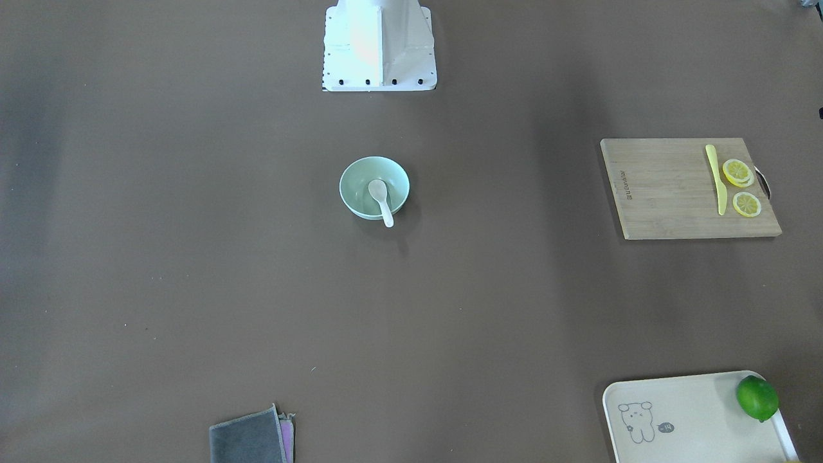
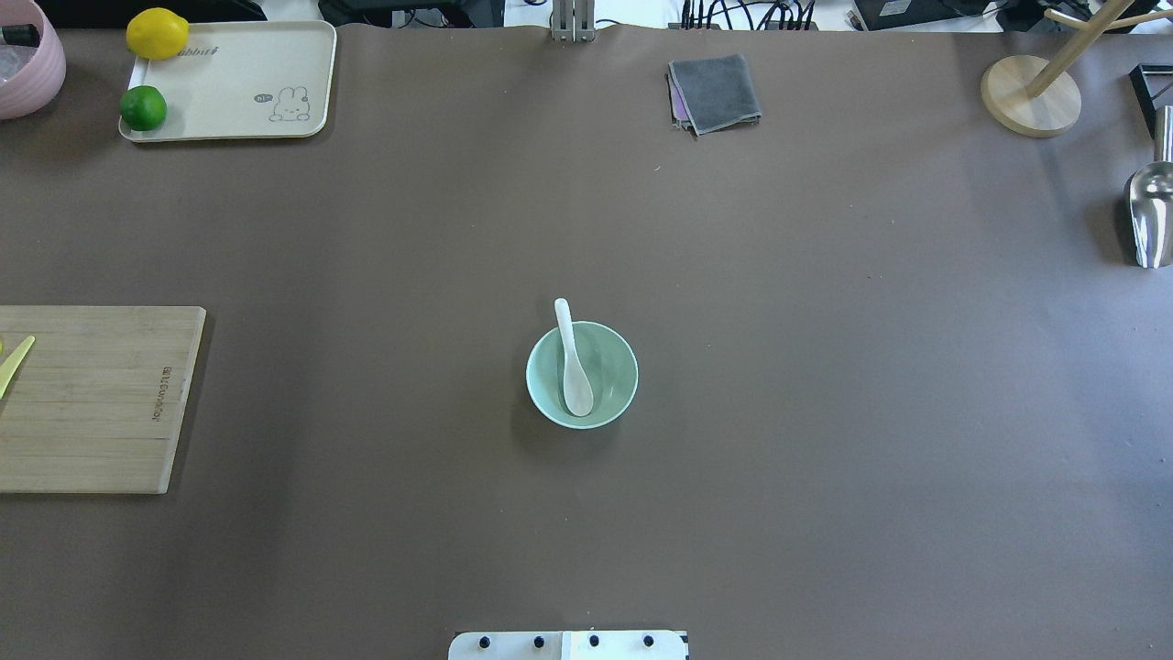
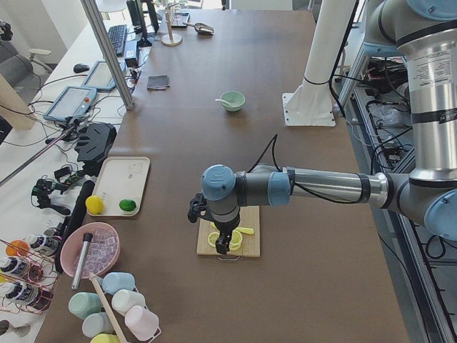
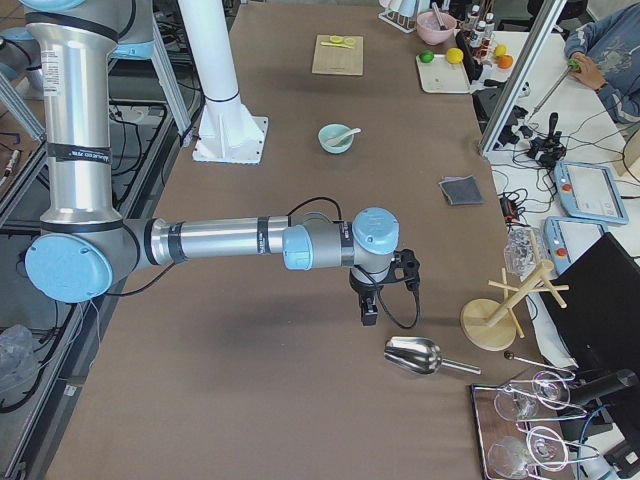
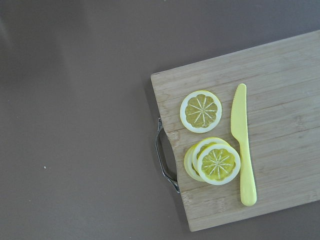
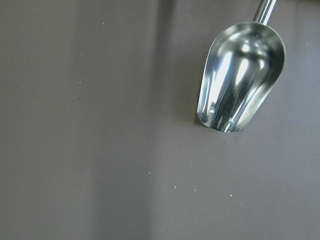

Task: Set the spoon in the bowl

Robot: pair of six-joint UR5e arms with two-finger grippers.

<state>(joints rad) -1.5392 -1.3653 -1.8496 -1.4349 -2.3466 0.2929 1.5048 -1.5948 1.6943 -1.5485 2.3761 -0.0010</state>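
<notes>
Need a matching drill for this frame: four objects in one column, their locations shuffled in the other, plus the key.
Things
1. spoon
2. yellow knife
3. lime
4. metal scoop

Places
A. lying on the bare table
B. on the tray
C. scoop end inside the bowl, handle sticking out over the rim
D. on the cutting board, beside the lemon slices

Pairs: 1-C, 2-D, 3-B, 4-A
</notes>
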